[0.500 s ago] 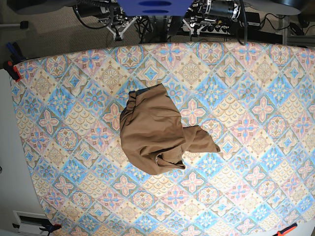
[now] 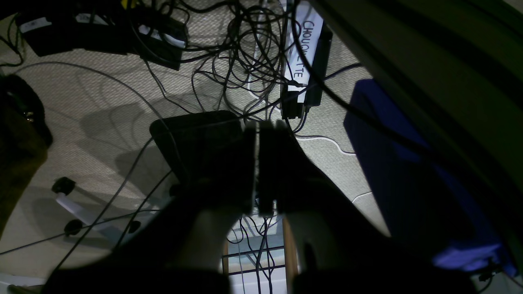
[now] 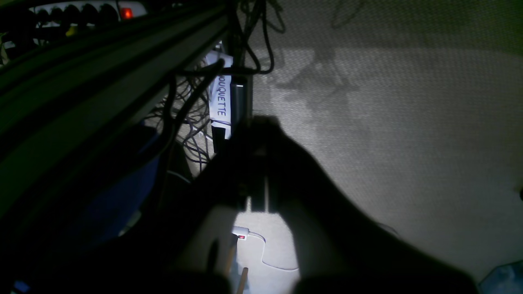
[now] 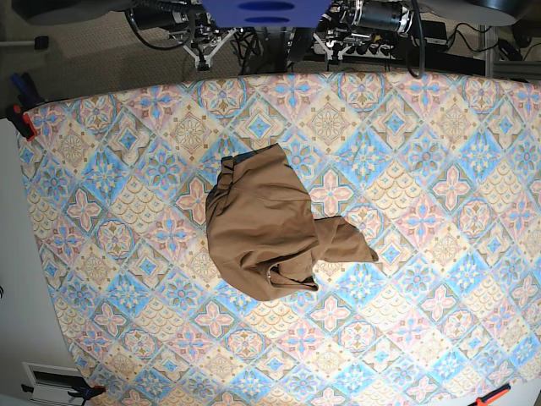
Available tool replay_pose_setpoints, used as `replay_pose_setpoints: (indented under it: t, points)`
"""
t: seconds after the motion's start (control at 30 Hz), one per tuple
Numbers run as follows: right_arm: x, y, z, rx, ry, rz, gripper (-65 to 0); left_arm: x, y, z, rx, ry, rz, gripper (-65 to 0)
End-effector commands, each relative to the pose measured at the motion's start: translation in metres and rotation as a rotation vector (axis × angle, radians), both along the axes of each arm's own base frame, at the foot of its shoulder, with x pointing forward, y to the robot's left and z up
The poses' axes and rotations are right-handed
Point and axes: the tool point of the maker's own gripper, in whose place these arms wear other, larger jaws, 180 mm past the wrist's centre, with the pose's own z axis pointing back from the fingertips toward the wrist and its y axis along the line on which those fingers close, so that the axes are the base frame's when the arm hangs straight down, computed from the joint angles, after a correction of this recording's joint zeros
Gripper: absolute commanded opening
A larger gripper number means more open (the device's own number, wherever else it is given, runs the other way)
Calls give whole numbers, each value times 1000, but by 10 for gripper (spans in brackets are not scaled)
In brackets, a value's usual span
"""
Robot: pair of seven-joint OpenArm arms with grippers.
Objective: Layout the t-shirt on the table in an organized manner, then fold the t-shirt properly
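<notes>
The tan-brown t-shirt (image 4: 266, 224) lies crumpled in a heap near the middle of the table (image 4: 439, 169), one sleeve sticking out to the right and the darker collar at its top. Neither gripper is over the table in the base view; both arms are tucked behind its far edge. In the left wrist view my left gripper (image 2: 258, 167) is a dark silhouette with its fingers pressed together, hanging over the floor. My right gripper (image 3: 255, 163) likewise shows shut in the right wrist view, over carpet. Neither holds anything.
Tangled cables (image 2: 241, 61) and a labelled power strip (image 2: 304, 61) lie on the carpet behind the table. A blue robot base (image 4: 266, 10) stands at the far edge. Clamps (image 4: 19, 118) grip the cloth at the left corner.
</notes>
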Motion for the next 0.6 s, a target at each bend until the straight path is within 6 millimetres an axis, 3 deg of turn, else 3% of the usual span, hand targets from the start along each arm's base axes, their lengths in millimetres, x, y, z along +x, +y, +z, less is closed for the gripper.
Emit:
replay_pose_setpoints:
  t: [0.0, 0.57]
  points:
    - [4, -2, 0, 2, -10, 0, -647, -2, -4, 0, -9, 7, -3, -647]
    - [5, -3, 0, 1, -16, -7, -647, -2, 2, 0, -1, 7, -6, -647]
